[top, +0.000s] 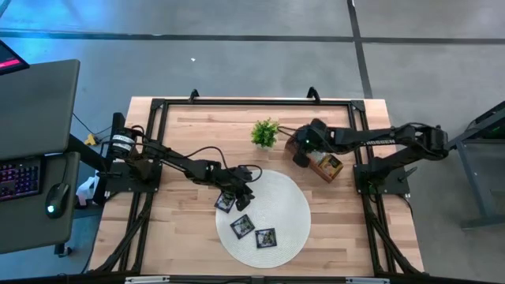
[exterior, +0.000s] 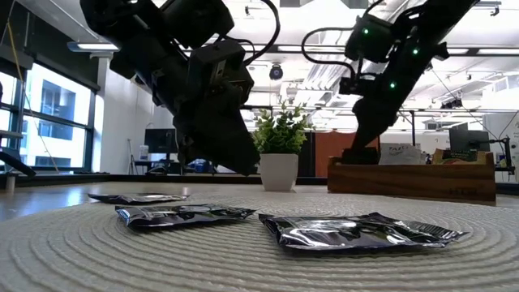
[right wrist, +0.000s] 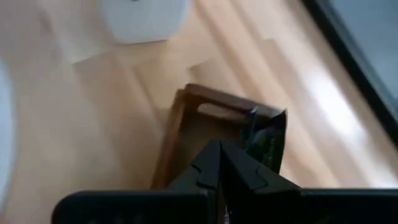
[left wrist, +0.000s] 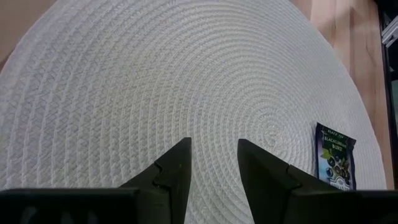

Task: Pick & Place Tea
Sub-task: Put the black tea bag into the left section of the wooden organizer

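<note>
Right claw [right wrist: 219, 163] closed above tray [right wrist: 180, 124].

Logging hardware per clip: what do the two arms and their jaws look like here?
Both arms are dark, jointed and tubular. The left arm carries looping black cables and a pale band near its base. The right arm has pale lettering along one link and green indicator lights in the low view. The left gripper has two black wedge-shaped fingers; the right gripper has matching black, angular ones.

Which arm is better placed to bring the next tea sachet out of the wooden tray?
The right. Its gripper sits at the wooden tray, jaws closed beside a dark tea sachet. The left gripper, jaws open, is over the round woven mat, far from the tray.
</note>
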Available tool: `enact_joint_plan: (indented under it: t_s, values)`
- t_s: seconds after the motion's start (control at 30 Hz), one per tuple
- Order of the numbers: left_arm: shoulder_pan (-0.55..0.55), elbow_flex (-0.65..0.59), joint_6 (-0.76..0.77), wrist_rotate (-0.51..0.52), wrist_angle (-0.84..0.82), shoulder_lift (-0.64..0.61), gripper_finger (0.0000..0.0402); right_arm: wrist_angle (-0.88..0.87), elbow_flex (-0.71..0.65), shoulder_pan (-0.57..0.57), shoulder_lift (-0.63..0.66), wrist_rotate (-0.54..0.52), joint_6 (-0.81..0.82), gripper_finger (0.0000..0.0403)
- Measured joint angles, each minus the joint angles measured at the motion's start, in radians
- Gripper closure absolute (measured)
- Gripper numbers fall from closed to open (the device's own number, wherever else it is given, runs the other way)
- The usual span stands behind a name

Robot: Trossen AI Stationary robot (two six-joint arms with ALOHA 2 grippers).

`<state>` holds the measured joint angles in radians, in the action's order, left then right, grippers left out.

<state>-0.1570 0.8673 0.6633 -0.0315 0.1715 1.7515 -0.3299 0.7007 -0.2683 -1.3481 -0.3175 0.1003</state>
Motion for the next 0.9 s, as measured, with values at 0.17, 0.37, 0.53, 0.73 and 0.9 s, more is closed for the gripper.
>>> enact_joint_plan:
  t_s: [0.17,0.37,0.53,0.73,0.9]
  values:
    - [0.000,0.000,0.002,0.000,0.001,0.000,0.0273,-0.053,0.053,-0.015,0.000,-0.080,-0.014,0.0400]
    - [0.000,0.000,-0.004,-0.001,0.002,0.000,0.0273,-0.135,0.132,0.007,0.000,-0.173,-0.035,0.0397]
    - [0.000,0.000,-0.004,-0.001,0.002,0.000,0.0273,-0.122,0.177,0.051,0.000,-0.006,0.007,0.0397]
    - [0.000,0.000,-0.005,-0.001,0.002,0.000,0.0273,0.138,0.125,0.204,0.000,0.276,0.034,0.0400]
    - [0.000,0.000,-0.004,0.000,0.004,0.000,0.0273,0.288,0.104,0.386,-0.048,0.253,0.093,0.0399]
